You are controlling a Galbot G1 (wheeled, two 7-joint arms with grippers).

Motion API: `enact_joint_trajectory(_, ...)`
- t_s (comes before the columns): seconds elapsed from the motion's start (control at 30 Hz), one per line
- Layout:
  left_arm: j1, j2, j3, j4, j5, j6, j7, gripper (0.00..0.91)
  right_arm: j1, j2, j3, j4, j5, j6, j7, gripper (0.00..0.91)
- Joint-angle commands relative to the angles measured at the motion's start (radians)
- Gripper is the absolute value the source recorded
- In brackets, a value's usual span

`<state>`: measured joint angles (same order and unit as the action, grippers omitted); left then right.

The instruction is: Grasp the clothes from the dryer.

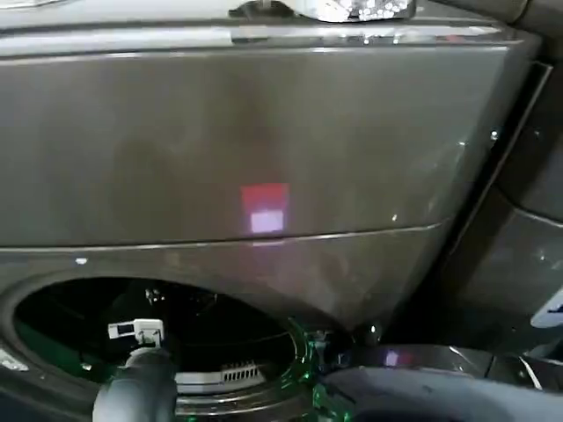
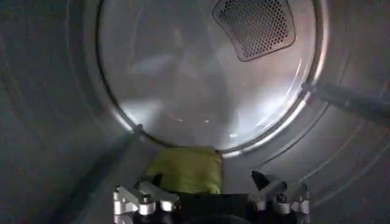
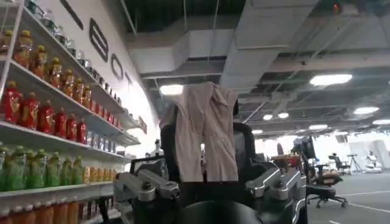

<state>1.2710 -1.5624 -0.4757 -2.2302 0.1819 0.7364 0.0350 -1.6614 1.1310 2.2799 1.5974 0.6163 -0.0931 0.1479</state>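
Clothes [image 2: 186, 170] lie low centre of the left wrist frame, on the dryer [image 1: 264, 149] drum floor. Left gripper [image 2: 210, 198] spread wide, empty, just short of them. Approach step; next, advance and close.

I see my left arm [image 1: 136, 387] reaching into the dryer [image 1: 264, 149] porthole at seven o'clock, beneath its bronze-grey front panel.
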Motion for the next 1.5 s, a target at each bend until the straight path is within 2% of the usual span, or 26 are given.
enact_joint_trajectory(0.03,-0.224,0.000,-0.014,0.262,0.063,-0.115,-0.057,0.907,0.006,-0.002,-0.012,0.006,-0.001,-0.002,-0.001,0.907)
enact_joint_trajectory(0.27,-0.519,0.024,-0.067,0.557,0.032,-0.200,-0.051,0.907,0.017,-0.016,-0.024,-0.006,-0.001,-0.002,-0.010,0.907)
enact_joint_trajectory(0.37,-0.619,0.042,-0.075,0.738,0.104,-0.236,-0.013,0.907,0.012,-0.031,-0.034,-0.017,0.000,-0.005,-0.010,0.907)
enact_joint_trajectory(0.5,-0.740,0.045,-0.081,0.943,0.096,-0.323,-0.005,0.907,0.026,-0.047,-0.059,-0.032,-0.005,-0.006,-0.013,0.907)
enact_joint_trajectory(0.63,-0.849,0.045,-0.079,1.117,0.064,-0.369,-0.008,0.907,0.037,-0.042,-0.079,-0.031,-0.015,-0.006,-0.015,0.907)
enact_joint_trajectory(0.77,-0.974,0.043,-0.075,1.322,0.168,-0.454,0.036,0.907,0.043,-0.058,-0.089,-0.038,-0.019,-0.011,-0.012,0.907)
enact_joint_trajectory(0.9,-1.050,0.046,-0.074,1.440,0.199,-0.486,0.070,0.907,0.049,-0.055,-0.099,-0.032,-0.021,-0.013,-0.012,0.907)
enact_joint_trajectory(1.03,-1.098,0.061,-0.068,1.499,0.426,-0.439,0.239,0.907,0.061,-0.056,-0.118,-0.024,-0.021,-0.016,-0.010,0.907)
enact_joint_trajectory(1.17,-1.106,0.067,-0.068,1.459,0.819,-0.455,0.479,0.907,0.071,-0.056,-0.131,-0.009,-0.023,-0.024,-0.008,0.907)
enact_joint_trajectory(1.3,-1.139,0.070,-0.076,1.484,1.143,-0.558,0.676,0.907,0.057,-0.061,-0.128,-0.010,-0.022,-0.024,-0.009,0.907)
enact_joint_trajectory(1.33,-1.138,0.074,-0.076,1.468,1.216,-0.649,0.746,0.907,0.056,-0.063,-0.127,-0.009,-0.022,-0.025,-0.009,0.907)
enact_joint_trajectory(1.37,-1.137,0.074,-0.076,1.456,1.297,-0.691,0.790,0.907,0.056,-0.063,-0.126,-0.009,-0.022,-0.026,-0.009,0.907)
enact_joint_trajectory(1.5,-1.145,0.082,-0.073,1.460,1.377,-0.777,0.890,0.907,0.053,-0.057,-0.129,-0.003,-0.024,-0.024,-0.012,0.907)
